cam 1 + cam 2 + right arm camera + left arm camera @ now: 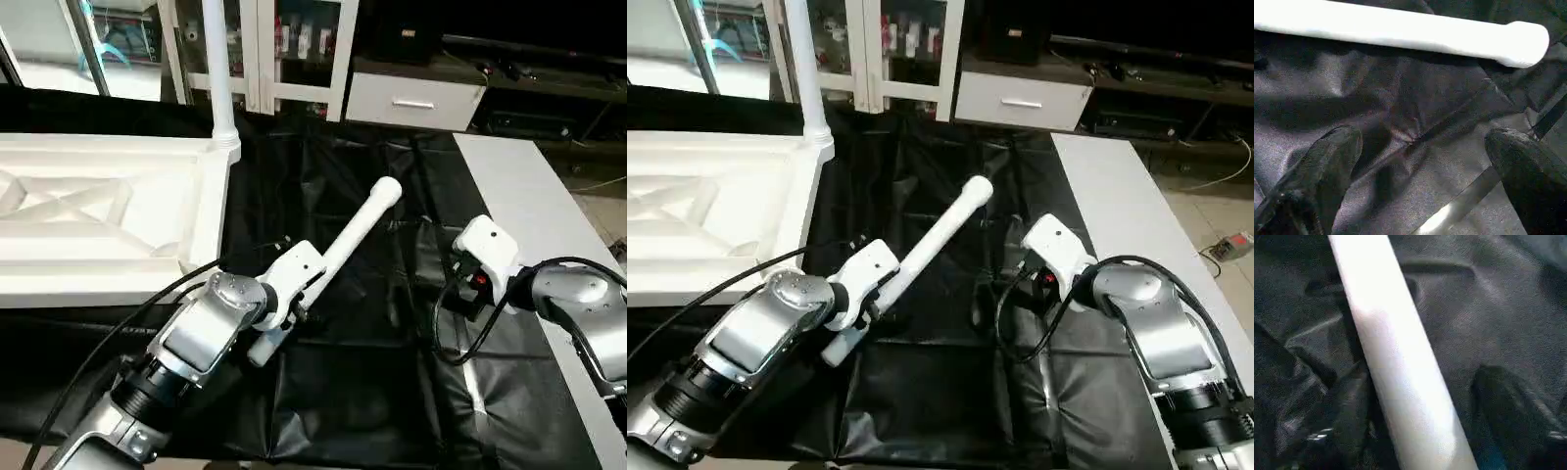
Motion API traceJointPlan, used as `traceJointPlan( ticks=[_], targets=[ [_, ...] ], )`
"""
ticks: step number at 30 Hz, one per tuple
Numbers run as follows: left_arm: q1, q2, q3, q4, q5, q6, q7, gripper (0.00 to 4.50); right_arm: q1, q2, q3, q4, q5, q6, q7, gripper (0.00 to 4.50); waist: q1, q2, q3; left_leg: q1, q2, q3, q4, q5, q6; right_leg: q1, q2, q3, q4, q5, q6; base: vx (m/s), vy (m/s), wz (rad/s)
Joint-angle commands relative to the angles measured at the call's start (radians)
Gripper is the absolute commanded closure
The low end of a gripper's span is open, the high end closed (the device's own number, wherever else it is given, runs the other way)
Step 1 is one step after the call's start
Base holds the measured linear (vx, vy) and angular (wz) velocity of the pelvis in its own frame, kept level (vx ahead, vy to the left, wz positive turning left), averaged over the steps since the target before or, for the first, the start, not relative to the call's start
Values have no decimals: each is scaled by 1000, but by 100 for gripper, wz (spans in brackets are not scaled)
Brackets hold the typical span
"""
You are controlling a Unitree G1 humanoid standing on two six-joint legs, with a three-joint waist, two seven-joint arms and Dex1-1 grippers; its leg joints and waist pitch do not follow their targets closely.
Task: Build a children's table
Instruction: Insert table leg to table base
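The children's table's white tabletop (204, 211) lies upside down at the left on the black cloth, its X-ribs facing up. One white leg (219, 69) stands upright in its far right corner socket. A second loose leg (359, 228) lies slanted on the cloth in the middle. My left gripper (1415, 406) straddles this leg near its lower end; one black finger (1342, 416) lies against it and the other finger (1508, 401) stands off with a gap. My right gripper (1420, 161) hovers open over bare cloth just right of the leg's rounded far end (1520, 41).
Black cloth (372, 392) covers the work table. A white surface (534, 196) runs along the right side. Behind stand a glass-door cabinet (294, 49) and a white drawer (416, 103). Black cables trail from both wrists.
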Motion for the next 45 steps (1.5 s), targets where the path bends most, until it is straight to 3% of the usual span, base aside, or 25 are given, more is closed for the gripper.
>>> traceJointPlan(
  ticks=[1,6,13,19,25,31,36,38,39,40,41,42,43,45],
  targets=[
    [0,0,-13,6,-8,-9,-16,127,-3,-6,5,-6,-11,-7,-4,0,3,8,-70,7,25,-5,-66,-150,41,59,-78,56,-79,-221,-149,0,0,0],
    [10,3,-15,8,-12,-13,-32,165,-2,-5,9,-3,-14,-13,-3,0,3,8,-69,7,25,-5,-66,-150,43,59,-78,56,-78,-209,-159,0,0,0],
    [21,33,-64,12,10,-23,-70,219,-5,-8,17,5,-21,-25,-1,0,2,5,-66,9,25,-5,-68,-169,40,57,-78,56,-83,-259,-141,0,0,0],
    [8,65,-78,17,24,-120,-114,256,-18,1,2,11,-10,-34,-10,0,3,6,-66,8,24,-5,-68,-166,41,56,-78,56,-85,-291,-122,0,0,0],
    [-49,122,-62,-12,39,-199,-162,290,-79,42,-95,13,67,-133,-21,0,1,9,-68,9,24,-5,-68,-163,40,54,-80,57,-79,-258,-132,0,0,0],
    [-85,191,-80,-43,66,-285,-237,295,-102,-8,-103,35,74,-233,49,0,4,10,-68,10,26,-3,-67,-136,43,55,-78,59,-70,-203,-151,0,0,0],
    [-127,294,-91,-27,99,-433,-350,296,-114,-79,-2,98,-41,-441,115,0,1,5,-67,6,24,-1,-66,-135,49,56,-78,59,-65,-191,-161,0,0,0],
    [-133,306,-93,-15,109,-453,-352,296,-118,-78,18,103,-66,-468,106,0,-1,6,-65,5,24,-2,-66,-143,47,56,-79,59,-67,-217,-155,0,0,0],
    [-143,325,-96,3,127,-478,-351,296,-125,-89,71,118,-144,-523,78,0,-2,6,-65,6,26,-3,-67,-148,38,52,-79,58,-67,-237,-149,0,0,0],
    [-143,325,-96,3,127,-478,-351,296,-125,-89,71,118,-144,-523,78,0,-2,6,-65,6,26,-3,-67,-148,38,52,-79,58,-67,-237,-149,0,0,0],
    [-149,343,-95,12,141,-500,-354,296,-138,-100,125,161,-231,-576,48,0,-3,8,-64,8,25,-3,-67,-156,30,51,-80,59,-67,-246,-148,0,0,0],
    [-150,350,-92,12,147,-510,-362,296,-144,-100,148,186,-263,-583,40,0,-7,6,-62,6,23,-2,-67,-160,28,51,-77,59,-69,-255,-148,0,0,0],
    [-150,353,-91,12,152,-517,-366,296,-147,-100,160,200,-278,-587,38,0,-5,8,-64,12,24,0,-66,-168,26,49,-78,60,-69,-261,-150,0,0,0],
    [-152,357,-85,1,153,-523,-375,296,-162,-95,204,256,-359,-628,-8,0,-4,4,-63,8,25,-1,-66,-165,25,51,-79,61,-67,-256,-152,0,0,0]
  ],
)
